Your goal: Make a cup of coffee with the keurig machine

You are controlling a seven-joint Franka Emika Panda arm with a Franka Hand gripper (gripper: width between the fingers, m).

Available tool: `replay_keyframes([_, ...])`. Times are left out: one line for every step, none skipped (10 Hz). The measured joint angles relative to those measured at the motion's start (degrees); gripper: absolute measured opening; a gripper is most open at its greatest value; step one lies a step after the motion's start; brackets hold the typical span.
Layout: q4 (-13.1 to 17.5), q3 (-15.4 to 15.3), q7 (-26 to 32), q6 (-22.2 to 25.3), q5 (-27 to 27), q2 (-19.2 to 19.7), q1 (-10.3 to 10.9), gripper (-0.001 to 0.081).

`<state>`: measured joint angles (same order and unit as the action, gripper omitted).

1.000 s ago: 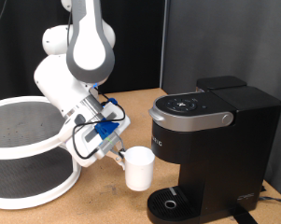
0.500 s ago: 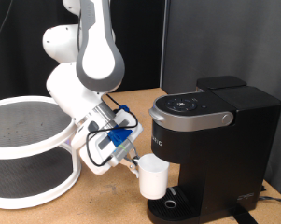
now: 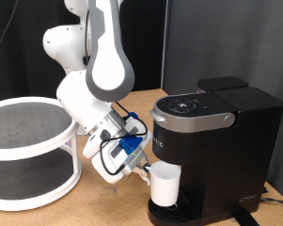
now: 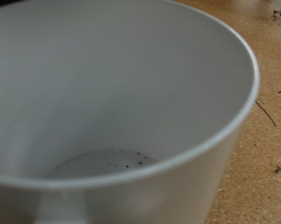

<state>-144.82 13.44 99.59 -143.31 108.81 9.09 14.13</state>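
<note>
1. The gripper (image 3: 144, 170) grasps the white cup (image 3: 164, 185) from the exterior view's left, fingers closed on the cup's side.
2. The cup stands upright, just over the round drip tray (image 3: 171, 209) at the foot of the black coffee machine (image 3: 212, 141), under its overhanging front.
3. The machine's lid is down, its grey handle (image 3: 190, 120) curving round the front.
4. In the wrist view the cup (image 4: 121, 103) fills the picture; dark specks dot its inner bottom, and a wooden table (image 4: 261, 131) shows beside it.
5. A white two-tier round rack (image 3: 23, 151) stands at the exterior view's left.
</note>
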Motion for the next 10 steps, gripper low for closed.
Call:
replay_keyframes([0.2, -0.4, 0.9, 0.1, 0.8, 0.6, 0.0, 0.0069])
replay_keyframes([0.3, -0.9, 1.7, 0.1, 1.7, 1.2, 0.0, 0.0069])
replay_keyframes([0.4, -1.3, 2.4, 0.1, 2.6, 1.8, 0.0, 0.0069])
replay_keyframes([0.5, -1.6, 2.9, 0.1, 3.4, 2.2, 0.0, 0.0069])
replay_keyframes([0.7, -1.9, 3.2, 0.1, 3.9, 2.7, 0.0, 0.0069])
replay_keyframes([0.8, -2.2, 3.4, 0.1, 4.4, 3.1, 0.0, 0.0069])
replay_keyframes([0.8, -2.4, 3.8, 0.1, 5.1, 3.4, 0.0, 0.0069])
replay_keyframes([0.9, -2.5, 4.0, 0.1, 5.6, 3.6, 0.0, 0.0069])
replay_keyframes([1.0, -2.5, 4.1, 0.2, 5.8, 4.0, 0.0, 0.0069])
replay_keyframes([1.1, -2.5, 4.1, 0.4, 5.8, 4.2, 0.0, 0.0175])
